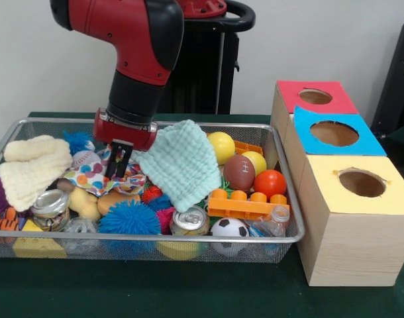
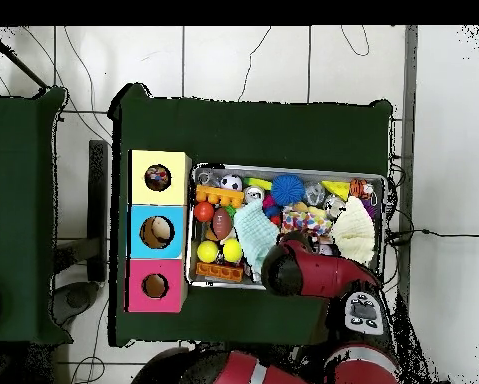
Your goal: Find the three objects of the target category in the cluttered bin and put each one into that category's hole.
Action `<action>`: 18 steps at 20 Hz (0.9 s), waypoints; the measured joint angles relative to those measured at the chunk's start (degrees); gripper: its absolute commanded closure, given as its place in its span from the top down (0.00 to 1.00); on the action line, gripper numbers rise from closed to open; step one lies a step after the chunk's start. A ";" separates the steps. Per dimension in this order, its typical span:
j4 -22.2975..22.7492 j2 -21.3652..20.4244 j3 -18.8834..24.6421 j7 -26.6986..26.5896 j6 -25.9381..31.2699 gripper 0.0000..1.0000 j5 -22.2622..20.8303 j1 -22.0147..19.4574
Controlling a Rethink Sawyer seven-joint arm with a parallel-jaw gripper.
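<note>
My gripper [image 1: 118, 161] hangs low over the left-middle of the wire bin [image 1: 281, 147]. Its two black fingers [image 1: 112, 163] point straight down with only a narrow slit between them. The tips reach down to the polka-dot cloth [image 1: 89, 176]; I cannot tell whether they pinch it, press it or stop just above.

Just right of my fingers a pale green waffle-weave washcloth [image 1: 181, 161] drapes over the heap. At the left in the front view lies a folded cream cloth [image 1: 31, 167]. Near the front edge sit a spiky blue ball [image 1: 128, 218], a drink can [image 1: 189, 220], a small soccer ball [image 1: 229, 229] and an orange toy block [image 1: 247, 204]. Farther right are a toy football [image 1: 238, 172], a yellow ball [image 1: 220, 144] and an orange ball [image 1: 269, 183].

Right of the bin stands the wooden sorting box with red [image 1: 314, 97], blue [image 1: 334, 133] and yellow [image 1: 361, 183] holes. From overhead, something lies in the yellow hole [image 2: 158, 178] and the blue hole [image 2: 157, 232].
</note>
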 measured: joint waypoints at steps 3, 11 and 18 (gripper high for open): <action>0.23 -1.15 0.35 0.00 2.11 0.00 -0.02 -0.25; 2.08 -8.92 2.27 0.00 9.52 0.00 -0.06 -1.45; 1.89 -16.33 2.00 0.00 12.16 0.00 1.05 2.17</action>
